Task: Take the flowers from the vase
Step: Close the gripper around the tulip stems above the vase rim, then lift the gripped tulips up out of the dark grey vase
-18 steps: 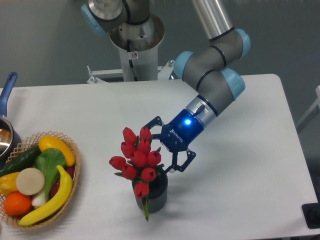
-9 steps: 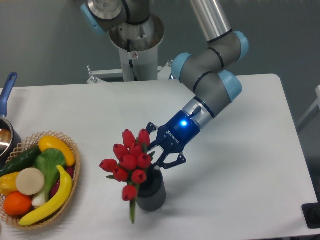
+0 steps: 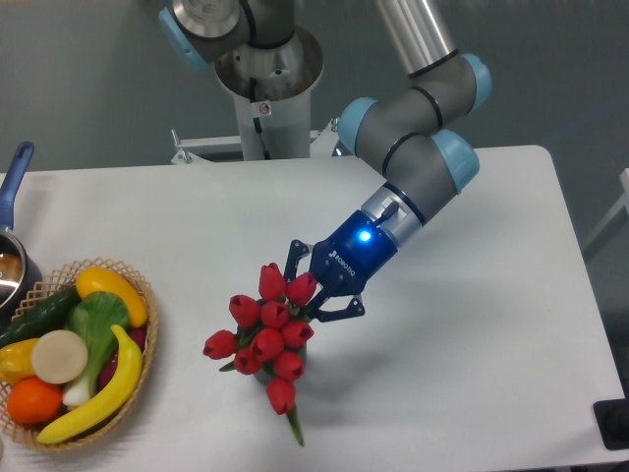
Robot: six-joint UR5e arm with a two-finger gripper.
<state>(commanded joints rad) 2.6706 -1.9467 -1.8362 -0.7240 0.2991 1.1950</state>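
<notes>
Flowers [image 3: 265, 334] clamped between gripper [image 3: 307, 293] fingers, trailing lower-left.

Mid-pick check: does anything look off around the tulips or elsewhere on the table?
The flowers sit askew in the tool: the buds splay left and the stem end points down at the table. The vase is mostly hidden behind the bunch. The wicker basket looks orderly, and nothing is spilled.

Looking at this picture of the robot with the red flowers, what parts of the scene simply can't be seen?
- The vase: mostly hidden behind the flowers.
- The pincer fingertips: buried among the buds, so its grip cannot be judged.
- The pot: cut off by the left edge.
- The wicker basket: left side cropped.
</notes>
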